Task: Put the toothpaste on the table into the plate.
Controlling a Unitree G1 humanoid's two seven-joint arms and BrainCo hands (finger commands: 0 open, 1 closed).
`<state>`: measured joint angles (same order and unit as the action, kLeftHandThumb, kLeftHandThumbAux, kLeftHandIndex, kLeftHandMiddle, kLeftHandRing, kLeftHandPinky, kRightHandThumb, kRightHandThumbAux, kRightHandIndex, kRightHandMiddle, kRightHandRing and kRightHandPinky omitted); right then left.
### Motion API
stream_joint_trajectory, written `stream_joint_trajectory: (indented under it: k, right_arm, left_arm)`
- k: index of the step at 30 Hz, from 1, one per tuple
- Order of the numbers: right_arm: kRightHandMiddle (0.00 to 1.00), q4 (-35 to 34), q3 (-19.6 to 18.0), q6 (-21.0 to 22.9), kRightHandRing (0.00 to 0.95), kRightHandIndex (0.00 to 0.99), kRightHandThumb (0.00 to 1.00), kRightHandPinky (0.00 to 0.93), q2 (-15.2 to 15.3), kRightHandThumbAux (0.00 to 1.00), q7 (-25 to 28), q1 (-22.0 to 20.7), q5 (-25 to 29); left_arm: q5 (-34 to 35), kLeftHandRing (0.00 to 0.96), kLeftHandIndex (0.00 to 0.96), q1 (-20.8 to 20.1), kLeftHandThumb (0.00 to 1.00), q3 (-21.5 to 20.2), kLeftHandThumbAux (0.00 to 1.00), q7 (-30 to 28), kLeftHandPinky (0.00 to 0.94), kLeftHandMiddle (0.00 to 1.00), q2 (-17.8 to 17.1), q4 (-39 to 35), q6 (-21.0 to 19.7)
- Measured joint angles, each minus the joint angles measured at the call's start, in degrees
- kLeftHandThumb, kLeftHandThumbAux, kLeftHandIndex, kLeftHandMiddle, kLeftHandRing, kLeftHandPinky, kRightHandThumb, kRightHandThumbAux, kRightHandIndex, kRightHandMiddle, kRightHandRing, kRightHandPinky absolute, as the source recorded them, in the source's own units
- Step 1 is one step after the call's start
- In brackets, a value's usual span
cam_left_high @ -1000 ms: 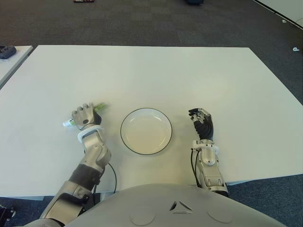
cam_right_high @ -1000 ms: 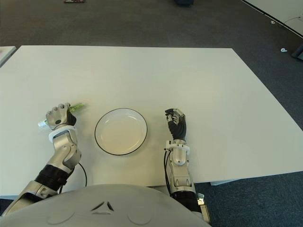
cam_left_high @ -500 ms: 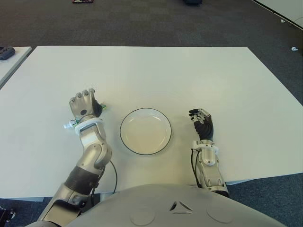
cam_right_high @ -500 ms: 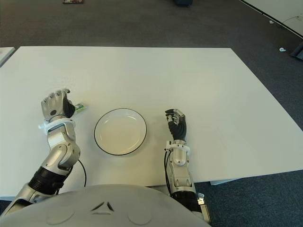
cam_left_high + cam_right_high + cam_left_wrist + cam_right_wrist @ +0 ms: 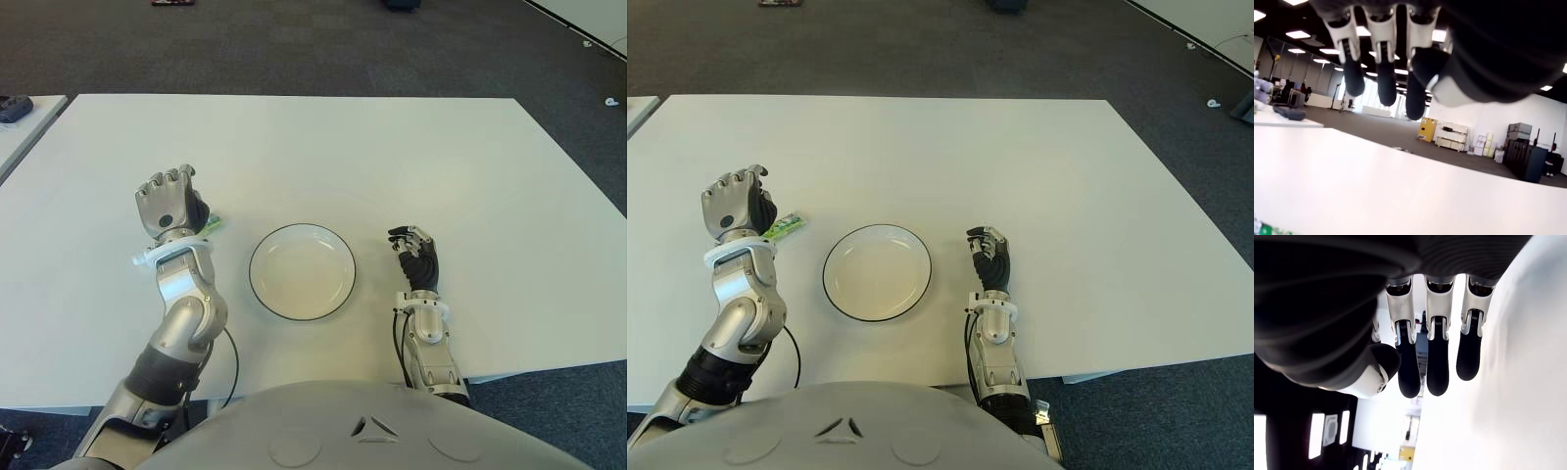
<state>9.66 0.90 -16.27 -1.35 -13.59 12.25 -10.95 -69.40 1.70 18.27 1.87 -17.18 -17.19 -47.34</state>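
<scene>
The toothpaste (image 5: 786, 226) is a green tube lying on the white table (image 5: 323, 147), left of the plate; only its green end shows past my left hand, and a green corner (image 5: 1263, 229) shows in the left wrist view. My left hand (image 5: 167, 201) is raised above the tube, back toward the camera, fingers (image 5: 1386, 83) curled with nothing between them. The white plate (image 5: 302, 271) with a dark rim sits at the table's front middle, with nothing in it. My right hand (image 5: 416, 257) shows right of the plate, fingers (image 5: 1437, 357) relaxed and holding nothing.
The left arm's black cable (image 5: 230, 362) loops near the front edge of the table. Another white table with a dark object (image 5: 14, 106) stands at the far left. Dark carpet surrounds the table.
My left hand has lifted from the tube and tilted up to about level, ending higher and slightly farther from me. The toothpaste stays at about the same spot on the table. The right hand has not moved.
</scene>
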Motion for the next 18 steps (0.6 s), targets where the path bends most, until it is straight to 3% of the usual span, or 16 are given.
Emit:
stream_joint_trajectory:
  k: [6, 14, 18]
  right_arm:
    - [0.431, 0.35, -0.01, -0.82, 0.412, 0.425, 0.703, 0.408, 0.02, 0.733, -0.06, -0.15, 0.02]
    - [0.426, 0.64, 0.03, -1.02, 0.411, 0.425, 0.703, 0.412, -0.08, 0.733, -0.07, -0.15, 0.02]
    - [0.430, 0.64, 0.10, -1.02, 0.412, 0.425, 0.703, 0.412, -0.19, 0.733, -0.13, -0.15, -0.02]
  left_arm:
    - [-1.02, 0.788, 0.419, 0.11, 0.844, -0.60, 0.671, -0.98, 0.791, 0.584, 0.07, -2.21, 1.38]
    - [-1.37, 0.791, 0.413, 0.61, 0.843, -2.31, 0.671, -2.47, 0.801, 0.594, 0.01, -3.60, 3.66]
    - [0.70, 0.767, 0.408, 1.41, 0.842, -4.42, 0.670, -6.70, 0.735, 0.585, -1.33, -4.99, 5.91]
